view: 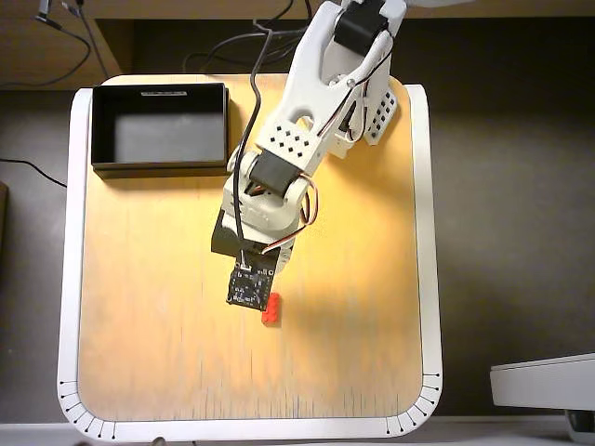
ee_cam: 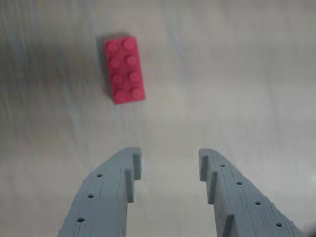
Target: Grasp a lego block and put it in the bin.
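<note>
Lego block (ee_cam: pixel 124 69) lies flat on the bench (ee_cam: pixel 237 74), ahead of the gripper (ee_cam: pixel 170 163) and off to the left of its centre line in the wrist view. The two grey fingers (ee_cam: pixel 118 182) stand only a little apart with nothing between them, and the brick sits clear of both tips, not touching either. Its long axis runs nearly up and down in that view, tilted a little so the far end leans left, which puts it roughly in line with the direction the fingers point. That suggests the fingers would close across the brick's short width, but only once the gripper opens wider and shifts left and forward to bring the brick between them.

In the overhead view the lego block (view: pixel 271 308) shows just beside the lower right corner of the camera board at the wrist, partly tucked under it (so only part of the brick is visible there). The bin (view: pixel 158 167) stands well apart from the brick, at the upper left corner of the bench (view: pixel 139 353) and on the far side of the arm, and it looks empty.

The brick is bright red plastic, rectangular, with two rows of four round studs facing up. Its edges look slightly blurred, and it casts a faint shadow along its left side.
</note>
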Motion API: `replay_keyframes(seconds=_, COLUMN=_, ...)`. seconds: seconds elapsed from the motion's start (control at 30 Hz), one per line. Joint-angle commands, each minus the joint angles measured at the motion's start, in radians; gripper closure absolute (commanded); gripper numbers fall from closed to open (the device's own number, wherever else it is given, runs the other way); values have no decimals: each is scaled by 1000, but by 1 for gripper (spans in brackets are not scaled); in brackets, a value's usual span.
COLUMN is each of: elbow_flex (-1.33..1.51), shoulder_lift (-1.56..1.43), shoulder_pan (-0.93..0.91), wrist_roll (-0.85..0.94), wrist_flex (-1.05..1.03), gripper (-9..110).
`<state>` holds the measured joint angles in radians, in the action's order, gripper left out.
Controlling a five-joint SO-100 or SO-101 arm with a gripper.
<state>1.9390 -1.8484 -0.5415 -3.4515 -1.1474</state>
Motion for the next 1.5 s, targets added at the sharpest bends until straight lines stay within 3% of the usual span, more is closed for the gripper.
replay_keyframes(seconds=0.0, elbow_flex=-158, shoulder_lift=21, shoulder_pan=17, wrist_roll=-67, wrist_flex=49, gripper=86)
replay_keyframes(seconds=0.27, elbow_flex=-156, shoulder_lift=71, shoulder_pan=41, wrist_roll=-117, wrist_flex=184, gripper=82)
replay_keyframes(seconds=0.63, elbow_flex=-156, shoulder_lift=160, shoulder_pan=77, wrist_roll=-89, wrist_flex=213, gripper=77)
replay_keyframes(seconds=1.47, elbow_flex=-158, shoulder_lift=348, shoulder_pan=121, wrist_roll=-9, wrist_flex=402, gripper=77)
